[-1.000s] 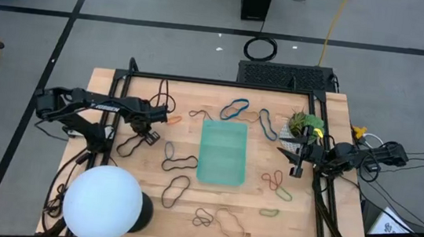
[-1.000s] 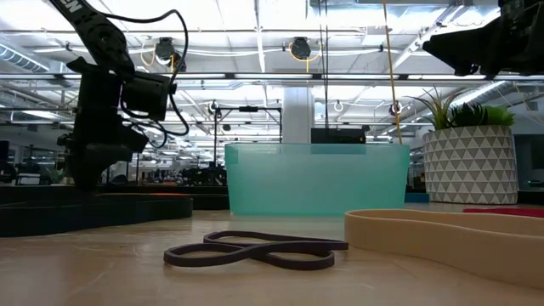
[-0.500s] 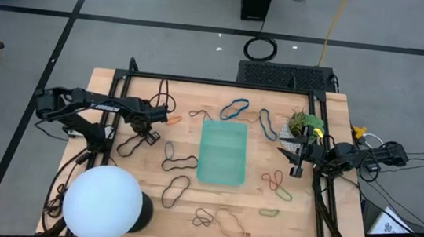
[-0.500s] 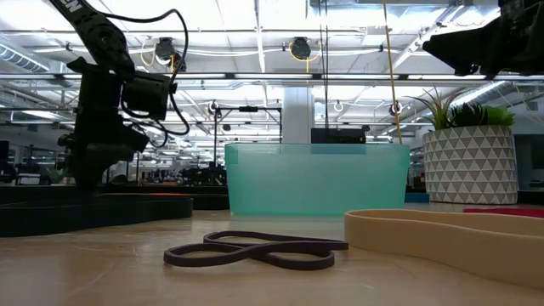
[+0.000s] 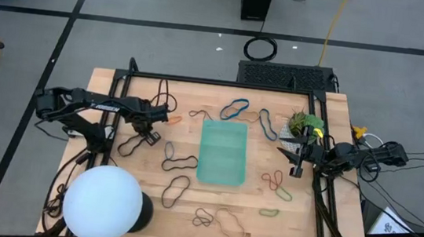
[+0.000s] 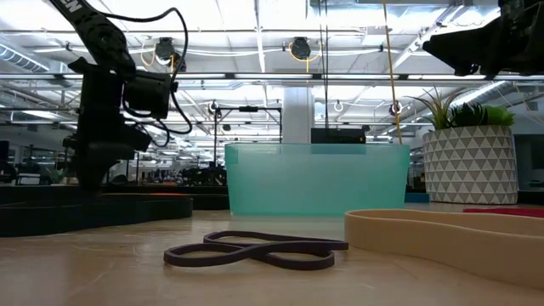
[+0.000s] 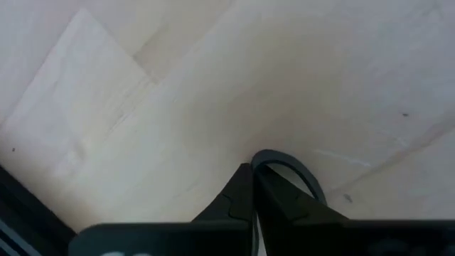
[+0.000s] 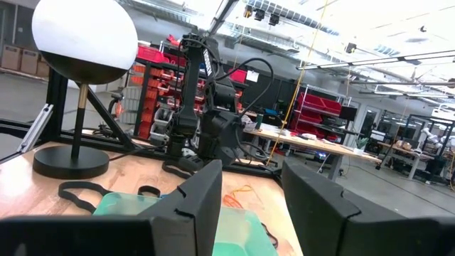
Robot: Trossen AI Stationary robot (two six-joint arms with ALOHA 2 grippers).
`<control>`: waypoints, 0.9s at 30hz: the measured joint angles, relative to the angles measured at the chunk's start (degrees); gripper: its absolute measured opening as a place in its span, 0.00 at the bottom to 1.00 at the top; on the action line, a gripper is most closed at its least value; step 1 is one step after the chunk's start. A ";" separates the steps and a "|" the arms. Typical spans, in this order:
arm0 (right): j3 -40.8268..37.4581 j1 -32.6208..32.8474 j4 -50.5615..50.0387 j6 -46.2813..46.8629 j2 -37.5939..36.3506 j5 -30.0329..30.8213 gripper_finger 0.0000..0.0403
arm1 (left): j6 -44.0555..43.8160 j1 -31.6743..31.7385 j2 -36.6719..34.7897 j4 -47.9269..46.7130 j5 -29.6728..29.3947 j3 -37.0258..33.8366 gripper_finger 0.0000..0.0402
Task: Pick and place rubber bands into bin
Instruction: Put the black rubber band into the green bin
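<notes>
The teal bin (image 5: 222, 153) stands at the table's middle; it also shows in the low view (image 6: 314, 178). Rubber bands lie loose around it: blue (image 5: 235, 107), black (image 5: 180, 162), red (image 5: 273, 178), green (image 5: 268, 213), tan (image 5: 232, 227). My left gripper (image 5: 147, 130) points down at the table left of the bin and is shut on a black rubber band (image 5: 132, 143). My right gripper (image 5: 296, 163) hovers right of the bin, open and empty, its fingers apart in the right wrist view (image 8: 252, 206). My left gripper pinches the black band between its two shut fingers (image 7: 242, 192), coming from above and pointing down. A short curved bit of the band (image 7: 284, 162) loops out beside the fingertips, just over the wood. The rest of the band lies on the table (image 5: 126, 147).
A white globe lamp (image 5: 104, 202) stands at the near left corner. A leafy green ball in a pot (image 5: 302, 124) sits at the far right, close to my right gripper. A black band (image 6: 255, 251) and a tan band (image 6: 450, 238) lie near the front edge.
My left gripper has edged slightly toward the table's right, still shut on the black band.
</notes>
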 joint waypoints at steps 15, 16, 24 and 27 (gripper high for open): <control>0.00 -0.01 0.00 0.00 0.00 0.00 0.35 | 12.86 -2.24 0.00 14.57 25.54 9.56 0.03; 0.02 -0.01 0.00 0.00 0.00 0.00 0.35 | 13.65 -2.74 0.00 17.55 26.89 10.36 0.02; 0.02 0.00 0.00 0.00 0.00 0.00 0.35 | 15.75 -6.84 0.00 42.45 29.53 16.75 0.03; 0.00 0.01 0.00 0.00 0.00 0.00 0.35 | 17.03 -8.32 0.00 50.31 29.44 19.26 0.01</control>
